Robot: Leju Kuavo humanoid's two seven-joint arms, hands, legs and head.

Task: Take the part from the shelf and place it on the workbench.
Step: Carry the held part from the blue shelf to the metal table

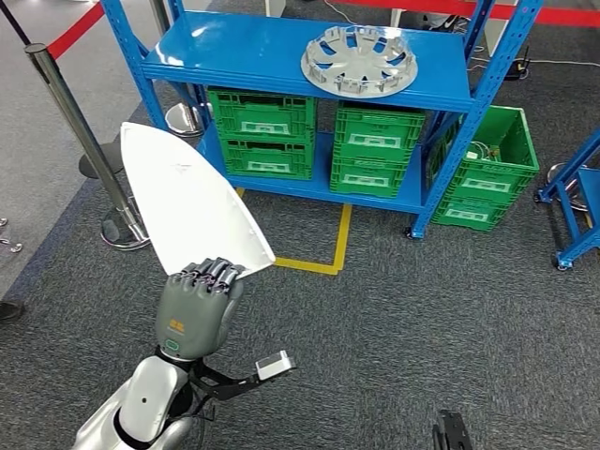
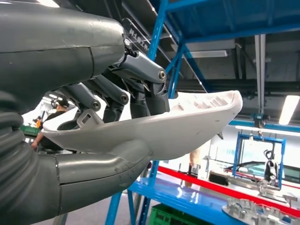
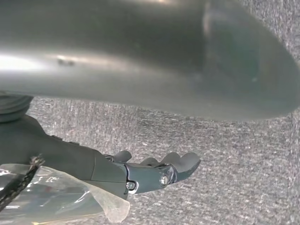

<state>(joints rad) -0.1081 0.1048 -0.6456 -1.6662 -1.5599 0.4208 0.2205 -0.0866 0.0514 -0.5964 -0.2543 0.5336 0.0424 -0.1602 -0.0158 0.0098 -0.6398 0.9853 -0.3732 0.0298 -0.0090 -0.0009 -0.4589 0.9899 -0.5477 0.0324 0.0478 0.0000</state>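
Note:
A white, flat, pointed plastic part (image 1: 186,199) is held up in front of the blue shelf (image 1: 283,52). My left hand (image 1: 196,307) grips its near edge from below, fingers curled over the rim. In the left wrist view the same white part (image 2: 183,124) lies pinched between the thumb (image 2: 106,166) and the dark fingers (image 2: 141,79). My right hand (image 3: 106,171) hangs over the grey carpet with fingers loosely extended and nothing in them. A silver wheel cover (image 1: 359,59) lies on the shelf's top board.
Green crates (image 1: 263,131) fill the lower shelf level, and another green crate (image 1: 488,169) stands on the floor at the right. A stanchion post (image 1: 78,127) with a red belt stands at the left. Yellow tape (image 1: 333,253) marks the carpet. A second blue frame (image 1: 577,202) is at the right edge.

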